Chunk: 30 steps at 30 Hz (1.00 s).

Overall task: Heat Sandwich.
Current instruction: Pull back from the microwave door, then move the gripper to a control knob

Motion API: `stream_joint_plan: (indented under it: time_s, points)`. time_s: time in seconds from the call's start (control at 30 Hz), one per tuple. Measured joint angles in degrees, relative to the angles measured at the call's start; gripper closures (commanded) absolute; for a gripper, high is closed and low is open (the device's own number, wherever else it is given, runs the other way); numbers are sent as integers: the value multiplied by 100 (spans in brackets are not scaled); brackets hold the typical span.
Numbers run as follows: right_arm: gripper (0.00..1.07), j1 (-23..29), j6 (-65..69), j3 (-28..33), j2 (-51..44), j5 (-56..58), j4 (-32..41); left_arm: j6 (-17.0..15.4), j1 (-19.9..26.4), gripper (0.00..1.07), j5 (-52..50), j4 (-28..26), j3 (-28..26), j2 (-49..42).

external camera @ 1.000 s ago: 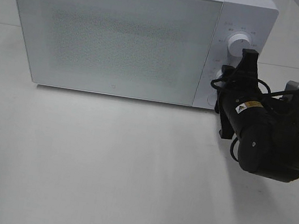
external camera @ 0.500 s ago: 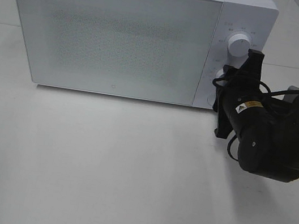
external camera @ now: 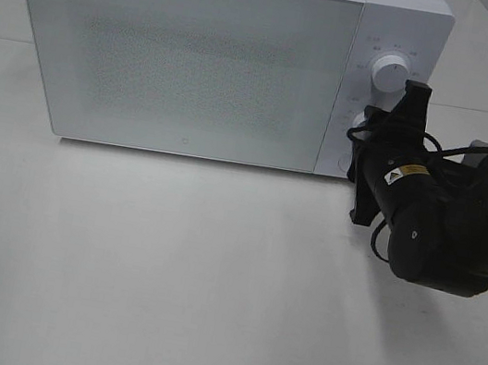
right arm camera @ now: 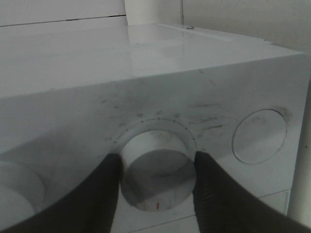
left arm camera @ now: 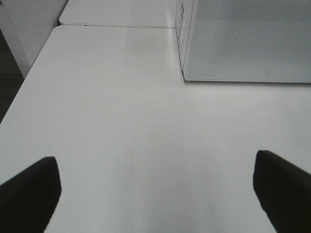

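Observation:
The white microwave [external camera: 189,61] stands at the back of the table with its door closed. The sandwich is out of view. My right gripper [external camera: 363,132] is at the control panel, shut on the lower knob [right arm camera: 158,167]. Its dark fingers [right arm camera: 104,194] press both sides of that knob in the right wrist view. The upper knob [external camera: 390,73] is free above it. My left gripper [left arm camera: 155,194] is open and empty over bare table, left of the microwave's front corner [left arm camera: 183,77]. It does not show in the exterior high view.
A round button [right arm camera: 259,136] sits on the panel beside the held knob. The white table [external camera: 163,272] stretches in front of the microwave. The table's left edge [left arm camera: 26,87] drops off to a dark floor.
My right wrist has rolled a little while on the lower knob, then held still. The microwave and the left gripper have not moved.

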Motion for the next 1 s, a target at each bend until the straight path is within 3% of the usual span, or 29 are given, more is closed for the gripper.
stream_joint_plan:
  time_s: [0.1, 0.13, 0.2, 0.27, 0.37, 0.8, 1.0]
  points:
    - [58, 0, -46, 0, 0, 0, 6, 0, 0, 5, 0, 0, 0, 0]
    - [49, 0, -69, 0, 0, 0, 17, 0, 0, 5, 0, 0, 0, 0]
    - [44, 0, -74, 0, 0, 0, 63, 0, 0, 5, 0, 0, 0, 0]
    - [32, 0, -74, 6, 0, 23, 132, 0, 0, 5, 0, 0, 0, 0]
    - [28, 0, -74, 17, 0, 86, 138, 0, 0, 5, 0, 0, 0, 0]
    - [31, 0, -34, 57, 0, 126, 29, 0, 0, 5, 0, 0, 0, 0]
    - [31, -17, 80, 367, -120, -315, -252, 0, 0, 5, 0, 0, 0, 0]
